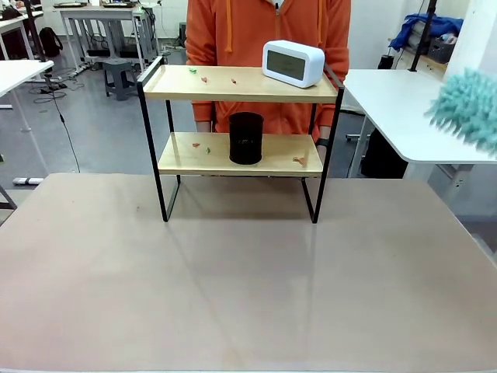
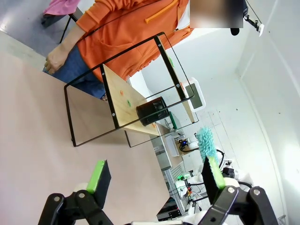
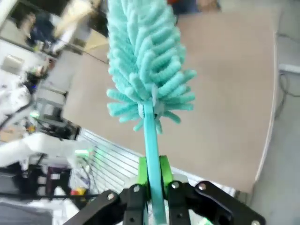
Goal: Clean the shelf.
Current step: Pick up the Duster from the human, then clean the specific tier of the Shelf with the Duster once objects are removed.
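Our right claw grips the teal duster at the front view's right edge; our left claw hangs released. The shelf stands upper centre on the tabletop, crumbs unswept; next, we reckon, the duster must reach its top board

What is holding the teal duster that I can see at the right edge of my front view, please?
Observer: The right gripper is shut on the thin handle of the teal duster, pinched between its green pads.
Operator: Thank you. Is the left gripper carrying anything?
Observer: No, the left gripper is open and empty, with its pads wide apart, looking at the shelf from its side frame.
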